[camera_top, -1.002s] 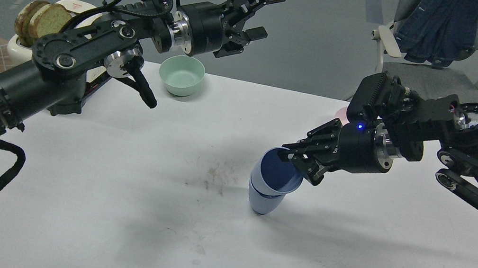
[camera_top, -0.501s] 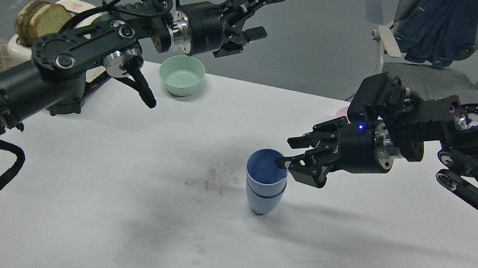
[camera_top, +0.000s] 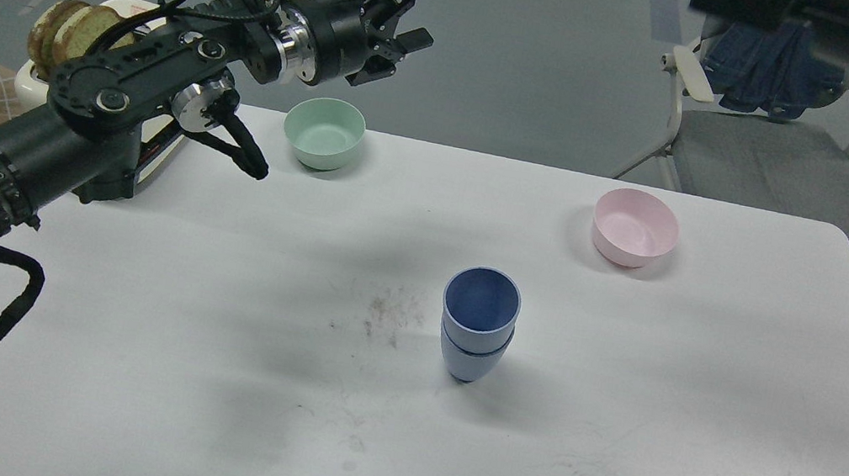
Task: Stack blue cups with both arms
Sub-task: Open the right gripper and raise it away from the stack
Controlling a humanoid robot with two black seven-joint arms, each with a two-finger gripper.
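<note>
The two blue cups stand nested upright in the middle of the white table point(camera_top: 199, 373). The upper cup point(camera_top: 481, 305) sits inside the lower cup point(camera_top: 468, 357). Nothing touches them. My left gripper point(camera_top: 426, 5) is open and empty, held high beyond the table's far edge, above and right of the mint-green bowl. My right arm point(camera_top: 809, 14) shows only as a blurred black shape along the top edge, far above the cups. Its fingers cannot be made out.
A mint-green bowl point(camera_top: 323, 133) sits at the far left of the table and a pale pink bowl point(camera_top: 636, 228) at the far right. A toaster with bread slices point(camera_top: 69, 33) stands behind my left arm. An office chair point(camera_top: 763, 147) stands beyond the table.
My right gripper has let go of the upper cup and the arm has swung up and away to the top edge. The cups have settled upright. My left arm has moved slightly left.
</note>
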